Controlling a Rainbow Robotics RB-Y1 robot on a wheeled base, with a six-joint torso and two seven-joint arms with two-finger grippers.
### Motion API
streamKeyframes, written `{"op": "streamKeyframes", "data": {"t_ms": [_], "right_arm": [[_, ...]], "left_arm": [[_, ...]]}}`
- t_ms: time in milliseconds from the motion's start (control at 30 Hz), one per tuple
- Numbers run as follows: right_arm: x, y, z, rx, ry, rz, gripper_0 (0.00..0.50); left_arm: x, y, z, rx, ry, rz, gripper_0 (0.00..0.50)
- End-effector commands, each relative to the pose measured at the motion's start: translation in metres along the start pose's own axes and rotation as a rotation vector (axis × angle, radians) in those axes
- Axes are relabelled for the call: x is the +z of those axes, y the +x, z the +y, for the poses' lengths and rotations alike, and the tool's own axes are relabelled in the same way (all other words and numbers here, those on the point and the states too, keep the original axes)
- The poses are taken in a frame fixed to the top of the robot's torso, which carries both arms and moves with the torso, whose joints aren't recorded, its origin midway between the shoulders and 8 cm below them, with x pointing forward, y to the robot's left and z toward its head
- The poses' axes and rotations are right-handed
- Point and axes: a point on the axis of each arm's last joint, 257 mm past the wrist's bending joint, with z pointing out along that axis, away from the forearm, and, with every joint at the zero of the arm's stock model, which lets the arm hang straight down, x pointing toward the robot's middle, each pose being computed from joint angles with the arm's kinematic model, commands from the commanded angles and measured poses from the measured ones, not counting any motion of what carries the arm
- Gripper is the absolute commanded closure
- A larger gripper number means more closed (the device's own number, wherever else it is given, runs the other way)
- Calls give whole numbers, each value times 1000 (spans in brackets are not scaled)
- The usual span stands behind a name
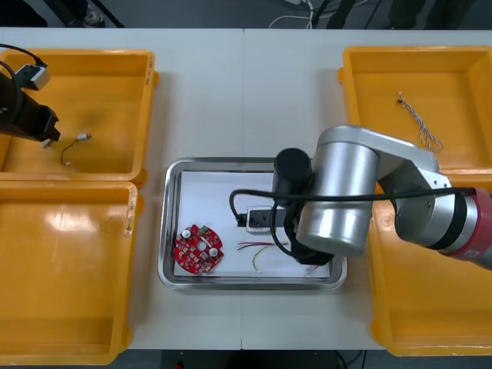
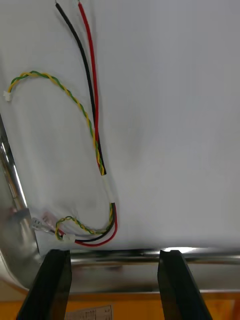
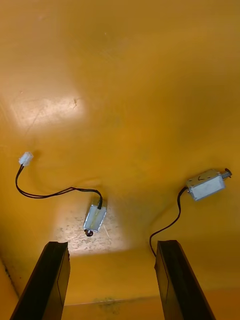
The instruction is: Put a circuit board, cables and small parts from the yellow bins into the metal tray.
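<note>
The left gripper (image 3: 112,285), fingers spread and empty, hangs over the far left bin (image 1: 108,92). A small part (image 3: 95,218) on a black wire lies on the bin floor just ahead, inside the gap but closer to one finger, its long axis pointing about toward the gripper, so I judge the fingers could close across its short side; a second part (image 3: 205,184) lies ahead of the other finger. The right gripper (image 2: 114,287), also spread and empty, is over the tray (image 2: 150,257), where cables (image 2: 95,125) and a board (image 1: 198,248) lie.

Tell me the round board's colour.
The round board is red, clearest in the front view.
</note>
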Motion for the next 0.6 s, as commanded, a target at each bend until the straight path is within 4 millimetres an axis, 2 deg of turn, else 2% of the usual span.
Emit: {"op": "streamKeyframes", "data": {"t_ms": [33,267,367,600], "right_arm": [[-47,-22,-33,38,34,-62,0],[-82,-9,-62,156,26,-91,0],[-98,-8,-82,218,54,-139,0],[-123,17,-130,388,108,-194,0]], "left_arm": [[-27,-32,26,50,-46,-79,0],[-22,-31,26,58,-53,-79,0],[-16,-30,28,55,-58,-85,0],[-4,-31,25,57,-57,-96,0]]}}
